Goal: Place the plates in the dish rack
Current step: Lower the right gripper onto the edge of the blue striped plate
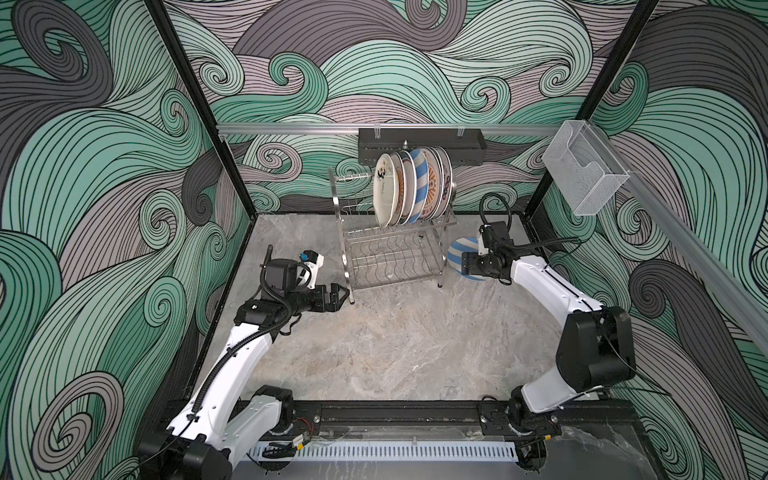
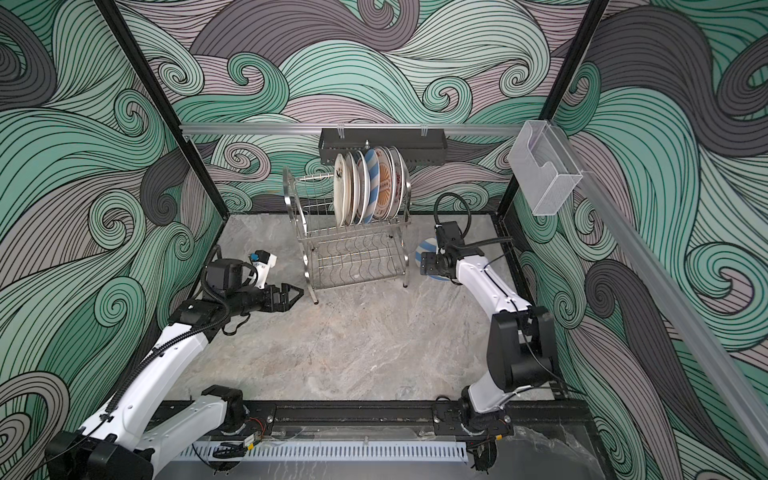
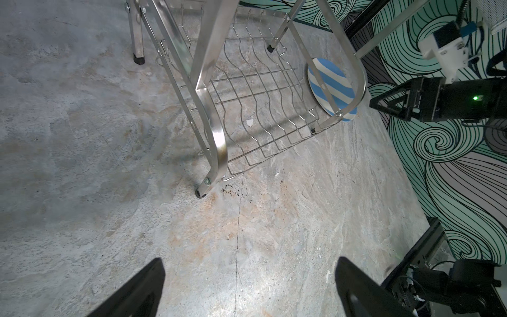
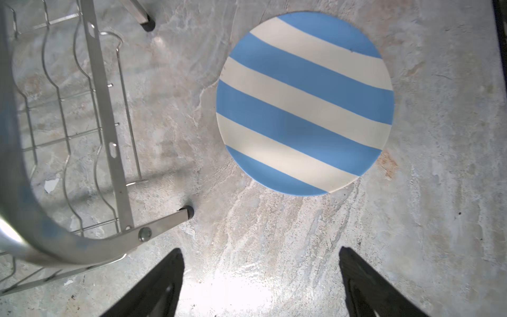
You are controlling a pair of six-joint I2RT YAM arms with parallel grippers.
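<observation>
The dish rack point(image 1: 390, 262) point(image 2: 353, 262), two tiers of shiny steel wire, stands at the back middle of the table. Several plates point(image 1: 411, 187) point(image 2: 370, 187) stand upright in its upper tier; the lower tier holds nothing. One blue-and-white striped plate point(image 1: 457, 253) point(image 2: 420, 249) point(image 3: 330, 85) point(image 4: 304, 104) lies flat on the table just right of the rack. My right gripper point(image 4: 260, 252) point(image 1: 470, 266) hangs open above that plate's near edge, nothing between its fingers. My left gripper point(image 3: 249, 263) point(image 1: 343, 293) is open and empty beside the rack's front left leg point(image 3: 201, 193).
A long black perforated tray point(image 1: 419, 143) hangs on the back rail behind the rack. A white mesh basket point(image 1: 582, 170) is fixed to the right wall rail. Patterned walls close in three sides; a black rail point(image 1: 395, 415) runs along the front edge.
</observation>
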